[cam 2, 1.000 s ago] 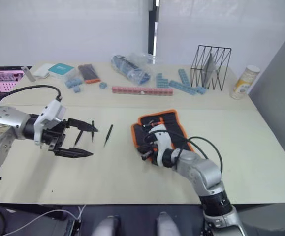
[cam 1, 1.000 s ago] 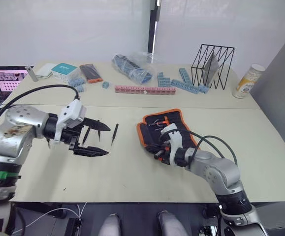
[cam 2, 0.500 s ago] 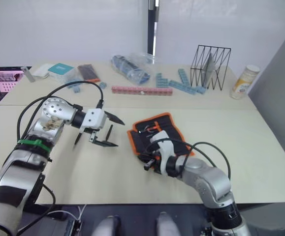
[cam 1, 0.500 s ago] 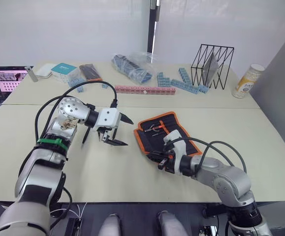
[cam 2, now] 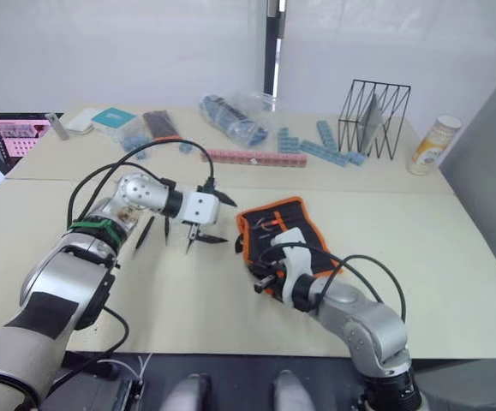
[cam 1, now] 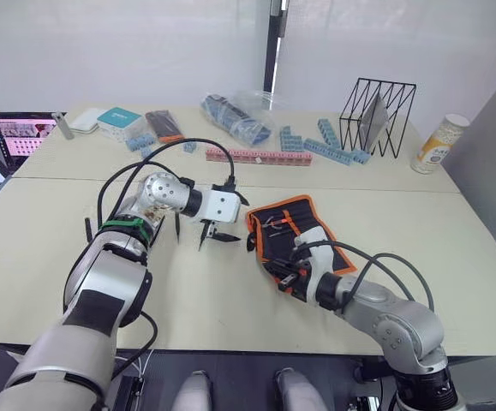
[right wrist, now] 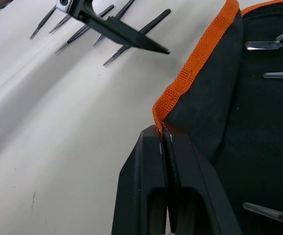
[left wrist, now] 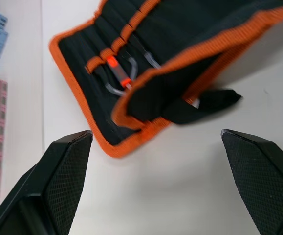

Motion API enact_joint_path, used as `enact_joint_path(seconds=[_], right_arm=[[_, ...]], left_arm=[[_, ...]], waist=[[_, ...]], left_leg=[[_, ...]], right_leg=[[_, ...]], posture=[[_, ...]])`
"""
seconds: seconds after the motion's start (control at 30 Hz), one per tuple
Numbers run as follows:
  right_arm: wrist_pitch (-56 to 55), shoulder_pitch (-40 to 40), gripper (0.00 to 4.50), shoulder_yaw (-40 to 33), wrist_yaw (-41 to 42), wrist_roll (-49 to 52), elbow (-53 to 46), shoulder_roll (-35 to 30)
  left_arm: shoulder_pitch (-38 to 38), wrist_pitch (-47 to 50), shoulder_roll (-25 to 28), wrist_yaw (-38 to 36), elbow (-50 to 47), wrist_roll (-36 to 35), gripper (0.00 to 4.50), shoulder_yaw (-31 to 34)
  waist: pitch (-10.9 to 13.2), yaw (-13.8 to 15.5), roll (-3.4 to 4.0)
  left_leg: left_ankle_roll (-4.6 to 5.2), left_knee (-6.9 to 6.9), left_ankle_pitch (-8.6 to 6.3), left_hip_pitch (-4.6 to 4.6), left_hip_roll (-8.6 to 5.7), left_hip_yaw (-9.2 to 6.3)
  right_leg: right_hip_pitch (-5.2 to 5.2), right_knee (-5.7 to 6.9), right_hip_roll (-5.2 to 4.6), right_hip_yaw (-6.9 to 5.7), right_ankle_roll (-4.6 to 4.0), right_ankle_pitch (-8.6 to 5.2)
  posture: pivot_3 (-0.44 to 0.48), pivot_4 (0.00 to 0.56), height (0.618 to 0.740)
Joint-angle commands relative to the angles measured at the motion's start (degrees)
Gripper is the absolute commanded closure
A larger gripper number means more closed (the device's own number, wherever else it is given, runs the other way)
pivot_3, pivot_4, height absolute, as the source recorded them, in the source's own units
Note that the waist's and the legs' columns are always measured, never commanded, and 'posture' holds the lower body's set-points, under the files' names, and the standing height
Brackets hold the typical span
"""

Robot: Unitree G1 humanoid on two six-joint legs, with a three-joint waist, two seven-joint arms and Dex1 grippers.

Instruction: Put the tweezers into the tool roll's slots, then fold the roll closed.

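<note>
The tool roll (cam 1: pixel 295 233) lies open at mid-table, black with orange trim, and its slots (left wrist: pixel 131 58) hold a few silver-tipped tools. My right gripper (right wrist: pixel 164 132) is shut on the roll's orange-trimmed near edge and holds that corner slightly raised. A short black loop (left wrist: pixel 205 103) sticks out from the same end. Several black tweezers (right wrist: pixel 134 38) lie loose on the table left of the roll, one of them (cam 1: pixel 176 224) beside my left arm. My left gripper (cam 1: pixel 242 222) hovers open just left of the roll, above the tweezers, with nothing between its fingers.
Along the back of the table are a pink block strip (cam 1: pixel 252 157), blue blocks (cam 1: pixel 320 141), a plastic bag (cam 1: pixel 235 116), a black wire rack (cam 1: pixel 376 116), a bottle (cam 1: pixel 440 141), a teal box (cam 1: pixel 116 118) and a flat case (cam 1: pixel 162 126). A laptop (cam 1: pixel 25 137) sits far left.
My left gripper has swung right, from beyond the tweezers to just beside the roll's left edge. The right gripper has stayed shut on the roll's edge. The camera has shifted a little.
</note>
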Motion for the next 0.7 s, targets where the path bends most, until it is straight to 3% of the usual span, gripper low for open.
enact_joint_path(seconds=[0.03,0.2,0.4,0.7], right_arm=[[0.01,0.85,4.45,-0.33,-0.57,0.21,-2.94,-0.33],[0.30,1.78,4.45,-0.16,-0.97,0.46,-3.91,-0.46],[0.55,2.87,4.45,0.29,-1.00,0.43,-4.54,-0.87],[0.35,3.16,4.50,-0.38,-1.59,-0.11,-4.36,-1.92]], left_arm=[[-1.46,-1.62,-0.70,4.46,0.82,3.03,0.00,-0.98],[-2.21,-2.48,-2.46,9.89,1.78,7.17,0.00,-2.83],[-2.36,-2.61,-4.61,9.41,2.68,8.41,0.00,-2.74],[-2.53,-4.53,-4.63,6.32,2.87,8.72,2.83,-2.01]], waist=[[0.00,0.01,0.00],[0.00,0.16,0.00],[0.00,0.17,0.00],[0.00,0.14,0.00]], left_leg=[[0.00,-0.01,0.00,0.02,0.00,0.00],[0.00,0.00,0.00,-0.01,-0.01,-0.01],[0.00,0.01,0.00,-0.01,-0.02,-0.01],[0.00,0.00,0.00,0.01,-0.01,-0.01]], right_leg=[[0.00,0.02,0.00,0.00,0.00,0.00],[0.01,0.00,-0.01,0.00,0.01,0.00],[0.02,0.00,-0.01,0.00,0.01,0.00],[0.02,0.02,-0.01,0.00,0.01,0.00]], posture=[[0.000,0.150,0.740],[0.000,0.150,0.740],[0.000,0.150,0.740],[0.000,0.150,0.740]])
